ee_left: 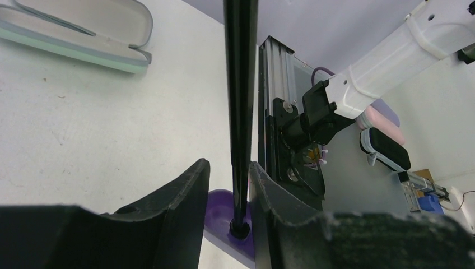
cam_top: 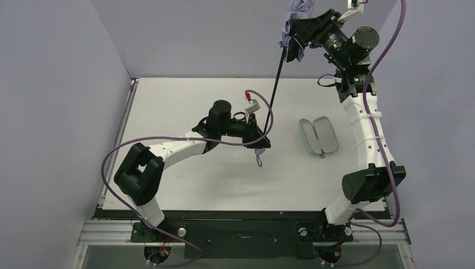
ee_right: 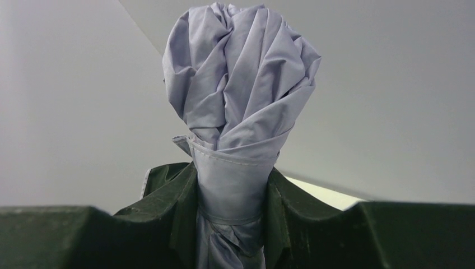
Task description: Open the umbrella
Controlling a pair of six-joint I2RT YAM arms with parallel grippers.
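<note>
My right gripper (ee_right: 229,175) is clamped around the umbrella (cam_top: 275,84) at its soft, slippery canopy (ee_right: 241,84). My left gripper (ee_left: 229,165) straddles the stiff, thin shaft (ee_left: 241,84) just above the handle (ee_left: 221,204), with a gap showing. I'd grip there.

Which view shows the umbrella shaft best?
Top external: the shaft runs its whole length, from bunched fabric down to the left hand. Left wrist shows only its lower end entering the handle; right wrist shows fabric alone.
</note>
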